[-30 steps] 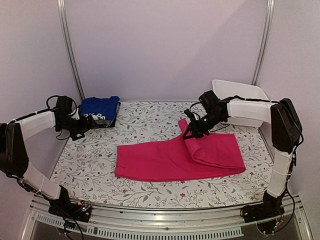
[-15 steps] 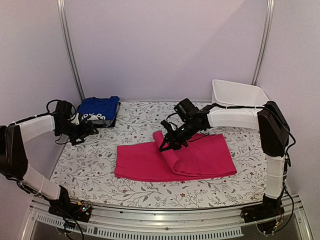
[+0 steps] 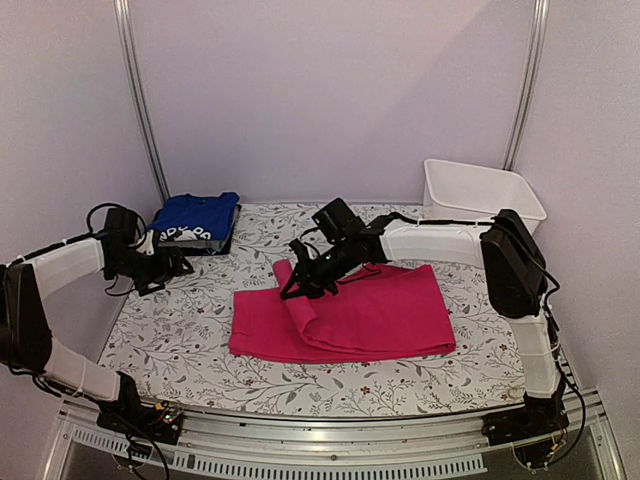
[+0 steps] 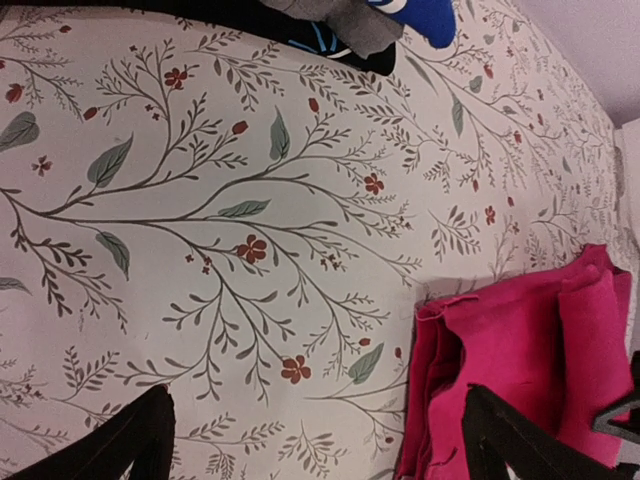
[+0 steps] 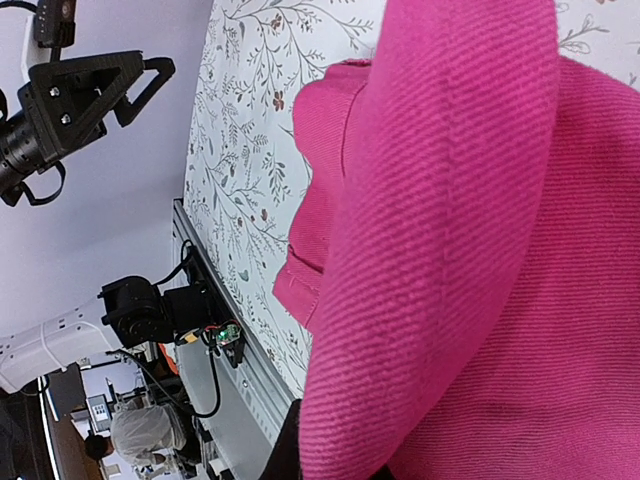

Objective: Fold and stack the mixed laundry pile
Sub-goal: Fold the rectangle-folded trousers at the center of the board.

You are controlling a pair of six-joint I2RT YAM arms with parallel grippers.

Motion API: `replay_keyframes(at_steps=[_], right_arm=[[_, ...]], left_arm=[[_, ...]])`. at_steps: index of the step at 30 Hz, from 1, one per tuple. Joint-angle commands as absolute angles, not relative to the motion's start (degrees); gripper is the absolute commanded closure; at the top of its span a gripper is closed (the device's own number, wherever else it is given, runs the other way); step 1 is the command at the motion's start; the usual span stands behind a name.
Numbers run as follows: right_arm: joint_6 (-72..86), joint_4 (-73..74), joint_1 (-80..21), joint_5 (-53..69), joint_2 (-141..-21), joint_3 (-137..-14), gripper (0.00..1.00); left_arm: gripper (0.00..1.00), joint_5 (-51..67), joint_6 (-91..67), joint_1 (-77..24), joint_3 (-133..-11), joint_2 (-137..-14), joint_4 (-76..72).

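Observation:
The magenta-pink garment (image 3: 350, 315) lies flat mid-table. My right gripper (image 3: 296, 285) is shut on a fold of its edge and holds that flap raised over the garment's left half. In the right wrist view the pink cloth (image 5: 450, 250) covers the middle and right of the frame and hides most of the fingers. The royal-blue garment (image 3: 198, 213) lies folded on a grey one (image 3: 205, 243) at the back left. My left gripper (image 3: 178, 262) is open and empty, low over the table near that stack. The left wrist view shows the pink garment's left edge (image 4: 520, 340) by the right finger (image 4: 520, 440).
A white plastic bin (image 3: 480, 190) stands at the back right. The floral table covering (image 3: 170, 320) shows bare between the stack and the pink garment and along the front. Metal frame posts (image 3: 140, 110) rise at the back corners.
My right gripper has carried the pink flap leftward across the garment, and the garment's right edge has drawn in. The left gripper has shifted only slightly.

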State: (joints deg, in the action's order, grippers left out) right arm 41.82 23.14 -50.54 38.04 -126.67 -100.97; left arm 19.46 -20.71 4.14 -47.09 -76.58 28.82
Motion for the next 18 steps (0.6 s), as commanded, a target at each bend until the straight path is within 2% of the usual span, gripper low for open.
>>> replay_keyframes(at_steps=[1,18], right_arm=[[45.1,20.2,-52.1,37.5,-128.7,-105.1,1.00],[50.1,17.1,-54.0,38.0,-136.2,-113.2,1.00]], left_arm=[[0.00,20.8,-19.6,4.8,-46.6,-75.5,28.8],[0.00,21.7,-19.3,5.0,-46.4,-75.8,28.7]])
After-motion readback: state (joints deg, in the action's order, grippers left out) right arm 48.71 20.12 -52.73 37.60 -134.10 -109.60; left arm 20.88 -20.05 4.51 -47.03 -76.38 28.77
